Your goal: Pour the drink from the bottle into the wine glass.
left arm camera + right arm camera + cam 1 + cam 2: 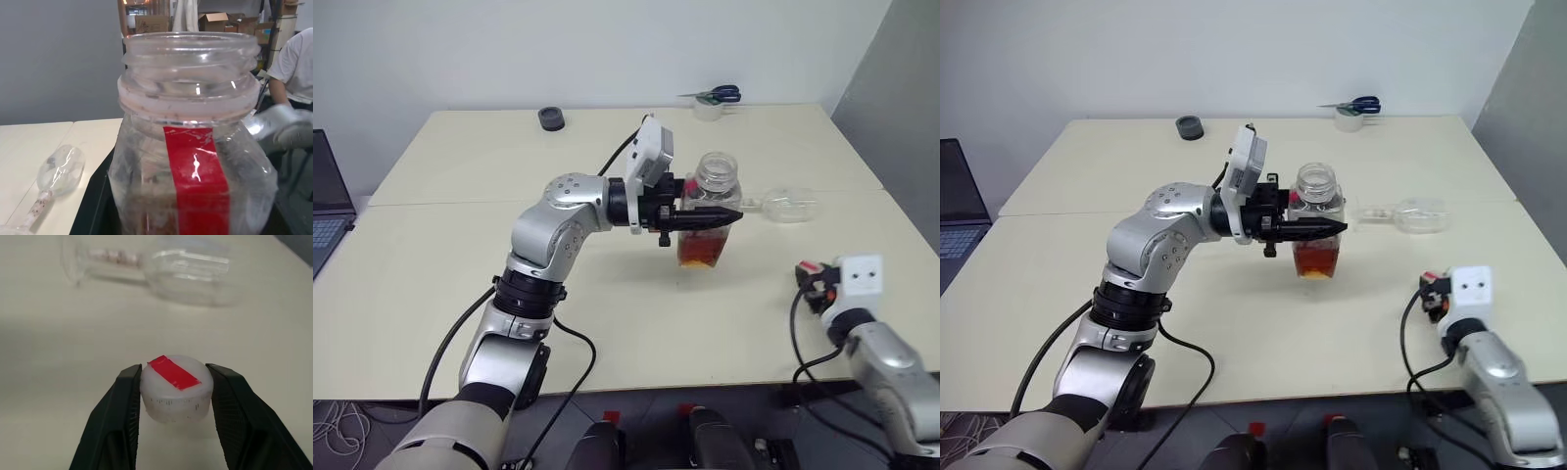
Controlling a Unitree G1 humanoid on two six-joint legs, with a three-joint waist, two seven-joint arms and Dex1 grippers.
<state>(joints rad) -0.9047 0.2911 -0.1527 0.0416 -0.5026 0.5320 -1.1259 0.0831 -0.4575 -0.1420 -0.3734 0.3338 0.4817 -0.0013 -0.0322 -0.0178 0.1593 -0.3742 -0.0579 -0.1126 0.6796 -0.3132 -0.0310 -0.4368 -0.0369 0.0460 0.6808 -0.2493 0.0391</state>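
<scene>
Your left gripper [710, 217] holds the bottle [710, 211] upright, mid-table, cap already off. Your right gripper [175, 396] grips the cap [175, 387], low by the near right edge. The drink [702, 250] is not yet poured. The wine glass [788, 207] lies on its side just right of the bottle; you must stand it up first.

A lab or office workroom: two plain cream rectangular tables [460, 245] stand pushed together against a bare white wall [558, 49]. Near that wall lie blue-handled scissors [720, 94]; an open dark laptop [328, 211] sits at the tables' left edge.
</scene>
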